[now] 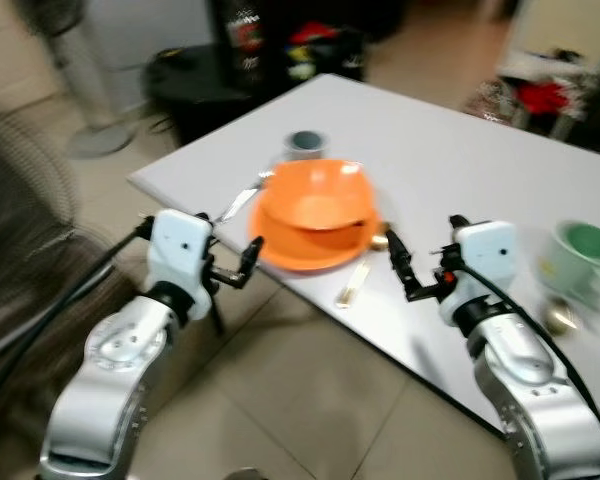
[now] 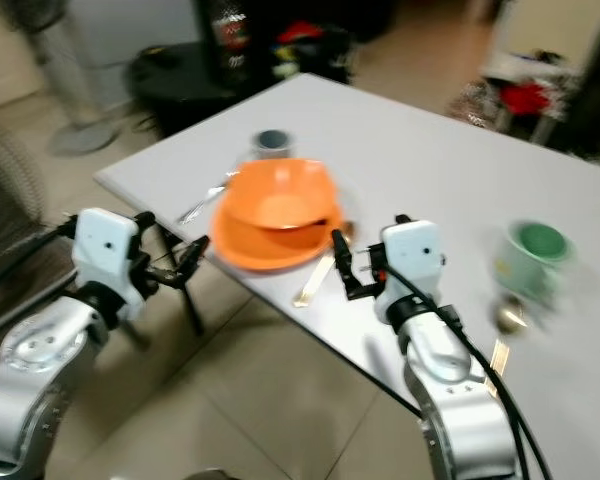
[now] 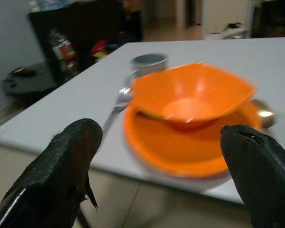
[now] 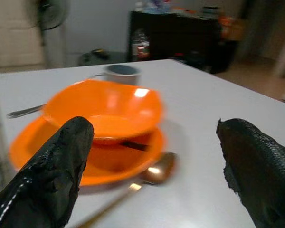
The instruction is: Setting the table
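Left eye view takes in a pale grey counter set corner-on over a tiled floor, with dark furniture and clutter blurred behind it. Near the counter's closest edge an orange plate carries an orange bowl sitting tilted on top of it. Off to the right a green cup stands well apart from the plate. Just behind the bowl is a small grey cup. A silver fork lies touching the plate's left side, and a gold spoon lies on its right, bowl end tucked by the rim. The left tool hovers off the counter's edge just beside the plate, its black fingers spread wide and holding nothing. The right tool hangs over the counter just right of the spoon, likewise spread and empty.
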